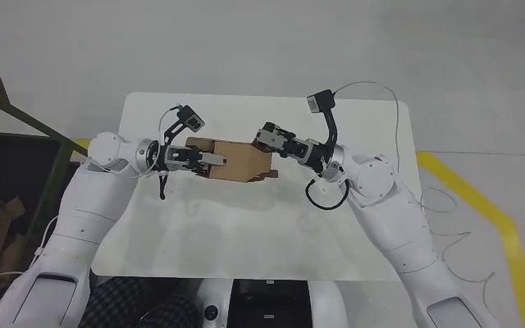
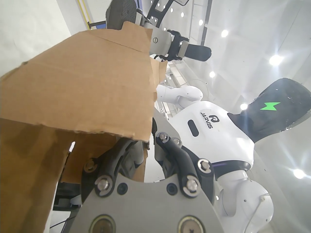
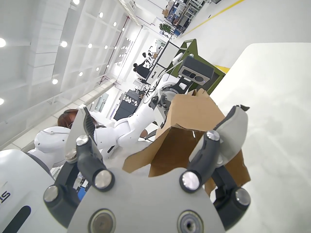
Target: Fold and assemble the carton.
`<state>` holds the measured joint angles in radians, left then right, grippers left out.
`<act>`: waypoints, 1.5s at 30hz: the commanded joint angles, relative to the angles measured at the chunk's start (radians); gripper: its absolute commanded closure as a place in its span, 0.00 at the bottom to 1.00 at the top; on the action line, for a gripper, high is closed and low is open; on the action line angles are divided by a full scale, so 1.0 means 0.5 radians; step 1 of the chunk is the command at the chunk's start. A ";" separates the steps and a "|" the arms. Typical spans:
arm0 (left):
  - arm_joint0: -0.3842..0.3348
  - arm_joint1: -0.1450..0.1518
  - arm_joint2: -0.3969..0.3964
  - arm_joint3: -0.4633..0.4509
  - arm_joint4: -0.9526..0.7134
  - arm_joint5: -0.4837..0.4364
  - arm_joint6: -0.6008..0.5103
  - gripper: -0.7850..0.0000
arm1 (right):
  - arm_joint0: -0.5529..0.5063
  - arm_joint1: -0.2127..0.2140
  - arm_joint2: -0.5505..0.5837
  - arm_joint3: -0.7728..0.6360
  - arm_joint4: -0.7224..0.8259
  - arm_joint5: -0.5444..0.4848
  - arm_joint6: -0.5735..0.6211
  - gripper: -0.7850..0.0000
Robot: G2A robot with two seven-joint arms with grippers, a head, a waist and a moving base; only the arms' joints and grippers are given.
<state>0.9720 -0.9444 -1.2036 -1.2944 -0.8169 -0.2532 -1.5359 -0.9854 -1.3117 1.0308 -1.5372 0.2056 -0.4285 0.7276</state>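
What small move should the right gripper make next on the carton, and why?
Probably close the right gripper on the near flap of the carton to fold it: it is open, unfolded flaps lie between its jaws, and the left gripper sits at the opposite end.

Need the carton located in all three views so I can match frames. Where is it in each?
Top view: carton at the middle of the table, with the right gripper at one end.
Left wrist view: carton close up, running away from the camera to the right gripper at its far end.
Right wrist view: carton just ahead of the open right gripper.
Shared landmark: the right gripper, at the same carton end in all three.
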 commanded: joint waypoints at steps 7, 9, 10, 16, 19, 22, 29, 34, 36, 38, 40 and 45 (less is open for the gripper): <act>-0.026 0.004 -0.030 0.079 -0.029 -0.050 0.000 1.00 | -0.013 0.007 0.039 -0.011 -0.005 -0.024 -0.019 0.00; -0.033 0.000 -0.033 0.098 -0.039 -0.058 0.005 1.00 | -0.022 0.008 0.038 -0.024 0.002 -0.017 -0.012 0.00; -0.037 -0.002 -0.035 0.108 -0.041 -0.067 0.018 1.00 | -0.026 0.008 0.036 -0.031 0.006 -0.016 -0.008 0.00; -0.056 -0.015 -0.035 0.145 -0.049 -0.106 0.083 1.00 | -0.036 0.004 0.014 -0.063 0.030 -0.007 -0.011 0.00; -0.063 -0.021 -0.038 0.162 -0.049 -0.121 0.112 1.00 | -0.046 0.005 0.022 -0.067 0.031 -0.012 -0.027 0.00; -0.068 -0.024 -0.039 0.176 -0.037 -0.127 0.128 1.00 | -0.056 0.006 0.027 -0.087 0.031 -0.017 -0.032 0.00; -0.064 -0.035 -0.041 0.182 -0.053 -0.123 0.153 1.00 | -0.073 0.001 -0.006 -0.128 0.061 -0.029 -0.030 0.00; -0.062 -0.039 -0.026 0.158 -0.040 -0.096 0.081 1.00 | -0.049 -0.009 -0.046 -0.086 0.078 -0.043 -0.025 0.00; -0.057 -0.040 -0.029 0.152 -0.047 -0.085 0.064 1.00 | -0.040 -0.012 -0.053 -0.069 0.084 -0.052 -0.028 0.00; -0.052 -0.039 -0.036 0.147 -0.057 -0.066 0.044 1.00 | -0.032 -0.014 -0.053 -0.051 0.085 -0.062 -0.032 0.00; -0.048 -0.038 -0.040 0.135 -0.052 -0.044 0.014 1.00 | -0.025 -0.015 -0.046 -0.041 0.084 -0.075 -0.037 0.00; -0.029 -0.032 -0.033 0.100 -0.028 0.001 0.000 1.00 | -0.006 -0.014 -0.024 -0.032 0.068 -0.097 -0.050 0.00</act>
<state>0.9547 -0.9612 -1.2212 -1.2401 -0.8322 -0.2543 -1.5367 -0.9901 -1.3187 1.0168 -1.5542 0.2411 -0.4757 0.7040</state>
